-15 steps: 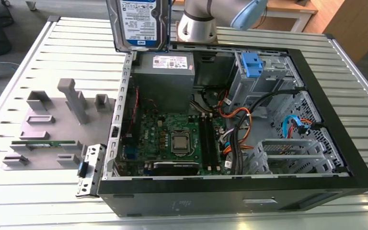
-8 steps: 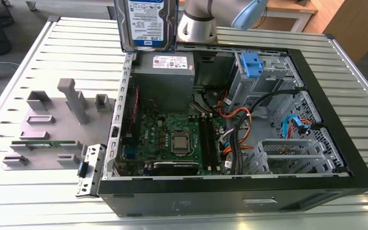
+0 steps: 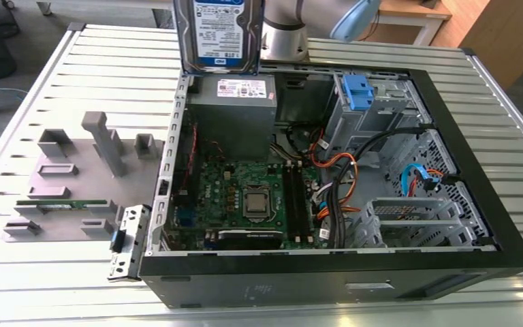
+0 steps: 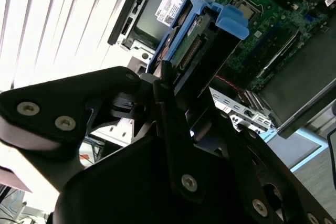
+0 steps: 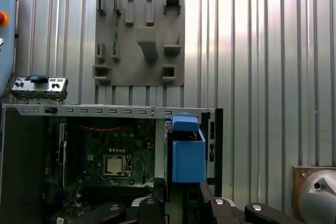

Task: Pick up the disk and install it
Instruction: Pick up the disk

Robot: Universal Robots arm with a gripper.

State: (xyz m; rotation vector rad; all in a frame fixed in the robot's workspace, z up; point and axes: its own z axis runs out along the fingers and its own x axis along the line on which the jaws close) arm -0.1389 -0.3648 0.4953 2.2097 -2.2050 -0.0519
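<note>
The disk (image 3: pixel 218 34) hangs upright in the air over the far corner of the open case, label side facing the exterior view, just above the grey power supply (image 3: pixel 234 102). Blue carrier rails frame it, and the blue handle (image 4: pixel 231 22) is at the upper end, by the gripper. My gripper (image 4: pixel 189 93) is shut on the disk, one black finger (image 4: pixel 167 98) pressed along its edge. In the first wrist view the blue carrier (image 5: pixel 186 153) shows end-on above the gripper (image 5: pixel 181 198), over the case's edge.
The black computer case (image 3: pixel 443 122) lies open on a slatted metal table (image 3: pixel 516 163), with the motherboard (image 3: pixel 252 197), cables (image 3: pixel 343 170) and a metal drive cage carrying a blue bracket (image 3: pixel 357 92). A grey fixture plate (image 3: pixel 80 177) and a loose panel (image 3: pixel 125 238) sit on the exterior view's left.
</note>
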